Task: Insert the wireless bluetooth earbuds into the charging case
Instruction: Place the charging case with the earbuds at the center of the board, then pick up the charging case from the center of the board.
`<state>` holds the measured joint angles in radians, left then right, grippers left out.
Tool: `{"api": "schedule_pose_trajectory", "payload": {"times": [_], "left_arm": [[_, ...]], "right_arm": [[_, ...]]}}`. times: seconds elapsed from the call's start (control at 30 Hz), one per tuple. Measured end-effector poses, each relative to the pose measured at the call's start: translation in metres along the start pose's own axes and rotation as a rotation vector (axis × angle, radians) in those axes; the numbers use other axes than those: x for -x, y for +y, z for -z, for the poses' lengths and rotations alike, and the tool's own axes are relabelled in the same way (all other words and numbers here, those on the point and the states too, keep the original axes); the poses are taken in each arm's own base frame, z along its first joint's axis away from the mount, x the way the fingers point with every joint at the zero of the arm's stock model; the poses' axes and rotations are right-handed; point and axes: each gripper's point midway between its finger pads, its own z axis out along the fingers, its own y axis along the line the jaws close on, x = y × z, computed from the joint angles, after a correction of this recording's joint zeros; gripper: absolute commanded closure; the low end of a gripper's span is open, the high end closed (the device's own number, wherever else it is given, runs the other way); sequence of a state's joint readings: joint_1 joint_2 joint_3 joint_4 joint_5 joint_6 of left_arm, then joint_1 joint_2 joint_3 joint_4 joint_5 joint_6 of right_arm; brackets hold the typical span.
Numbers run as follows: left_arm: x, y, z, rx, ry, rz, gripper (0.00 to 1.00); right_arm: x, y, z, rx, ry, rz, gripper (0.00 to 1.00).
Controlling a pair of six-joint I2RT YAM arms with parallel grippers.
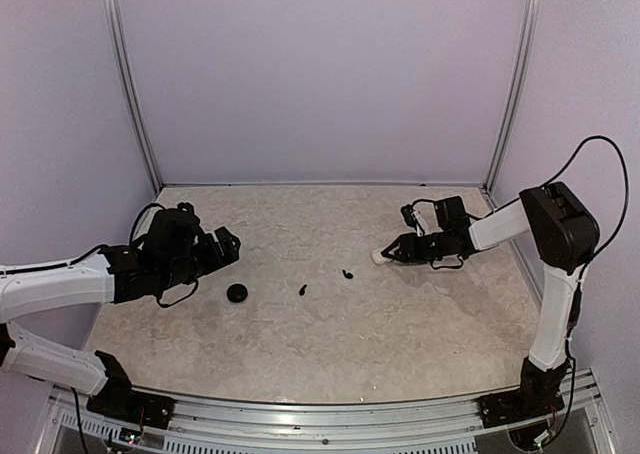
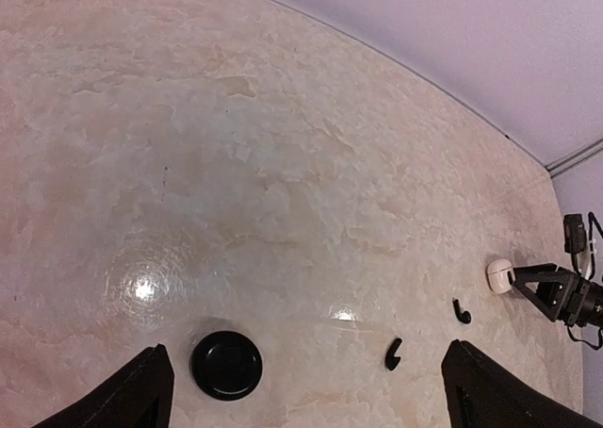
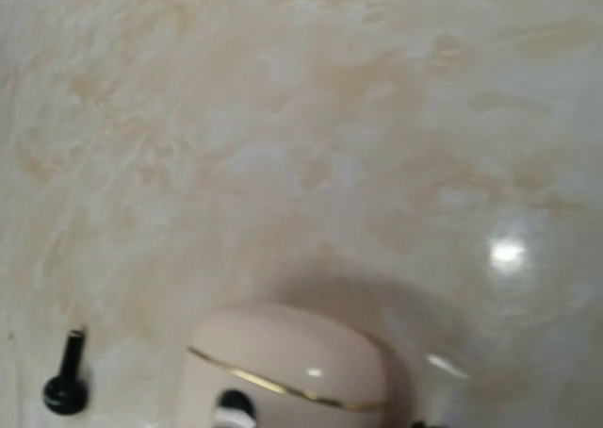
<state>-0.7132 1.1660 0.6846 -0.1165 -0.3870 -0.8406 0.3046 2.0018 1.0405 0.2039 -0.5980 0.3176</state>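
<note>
Left claw [image 1: 228, 244]: open and empty, at the left of the top view.
Right claw [image 1: 393, 252]: right of centre in the top view, with its tips at the white case [image 1: 379, 257]. I cannot tell whether they pinch it or only touch it.
Black case [image 1: 237, 293]: round, lying on the table [image 1: 330, 364] just below and to the right of the left claw.
Left earbud [image 1: 303, 291]: black, loose on the table at mid-frame, between the two cases.
Right earbud [image 1: 347, 273]: black, loose on the table up and to the right of the other. It is apart from it and nearer the white case.
Left wrist view alone shows: the left claw's fingers [image 2: 137, 395] spread wide at the two bottom corners. Between them a line rises rightward: black case, both earbuds, white case, right claw.
Right wrist view alone shows: a gold seam [image 3: 273, 383] around the white case, which sits close up at bottom centre. A small dark part at the case's lower edge is too blurred to make out. One black earbud lies at lower left with its stem pointing up; I cannot tell which of the two it is. This view does not settle the grip.
</note>
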Motion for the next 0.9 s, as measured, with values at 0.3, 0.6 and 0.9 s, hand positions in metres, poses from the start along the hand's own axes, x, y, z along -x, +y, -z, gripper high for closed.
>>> {"api": "schedule_pose_trajectory", "payload": {"times": [0.3, 0.6, 0.9], "left_arm": [[-0.022, 0.013, -0.009, 0.029, 0.090, 0.005, 0.04], [-0.053, 0.031, -0.031, 0.090, 0.199, -0.035, 0.09], [-0.082, 0.047, -0.047, 0.126, 0.282, -0.136, 0.12]], "right_arm": [[0.022, -0.005, 0.026, -0.073, -0.057, 0.040, 0.20], [0.055, 0.022, 0.061, -0.081, -0.161, 0.132, 0.18], [0.048, 0.041, 0.077, -0.030, -0.177, 0.157, 0.16]]}}
